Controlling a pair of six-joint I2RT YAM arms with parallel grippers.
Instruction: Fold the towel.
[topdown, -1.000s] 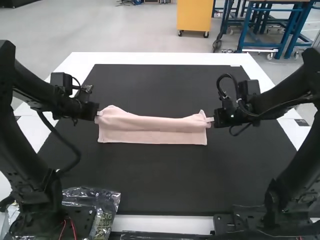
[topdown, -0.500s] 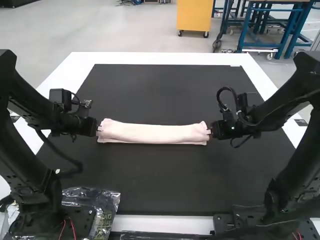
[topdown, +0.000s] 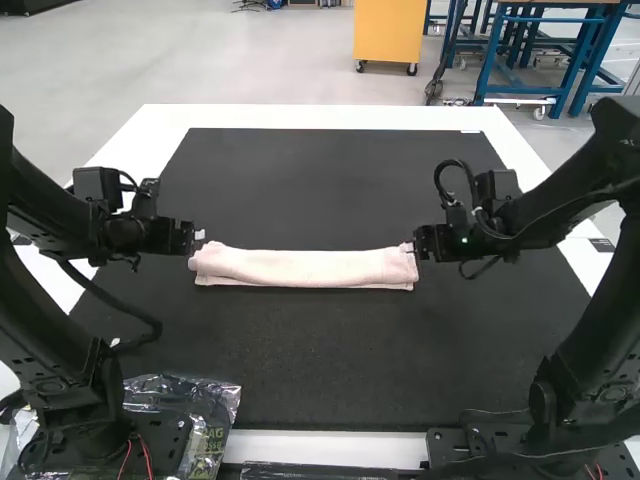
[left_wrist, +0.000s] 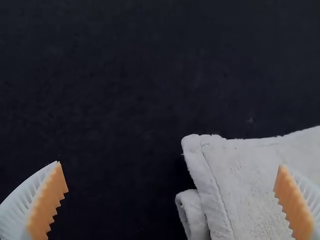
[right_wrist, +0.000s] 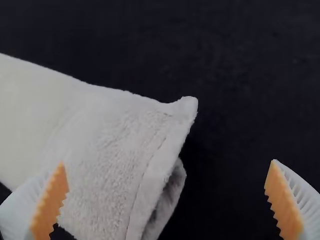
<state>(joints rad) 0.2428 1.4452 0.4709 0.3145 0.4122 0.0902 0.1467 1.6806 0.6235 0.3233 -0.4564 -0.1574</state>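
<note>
We see the towel (topdown: 305, 267) lying folded into a long, narrow strip, with the black mat (topdown: 320, 360) beneath it on the counter (topdown: 320, 117). By the towel's left end we have the left gripper (topdown: 198, 239), jaws spread wide; by its right end, the right gripper (topdown: 414, 244), jaws spread too. Both towel ends show layers.

The towel (topdown: 305, 267) is showing soft, fuzzy cloth, matt and slightly rough. The mat (topdown: 330, 360) is looking matt, the desk (topdown: 330, 118) smooth. The bag (topdown: 213, 402) is gleaming as glossy, crinkled plastic. Ribbed, plastic-looking fingers (left_wrist: 16, 207) are bearing matt, toothed pads (left_wrist: 294, 202).
</note>
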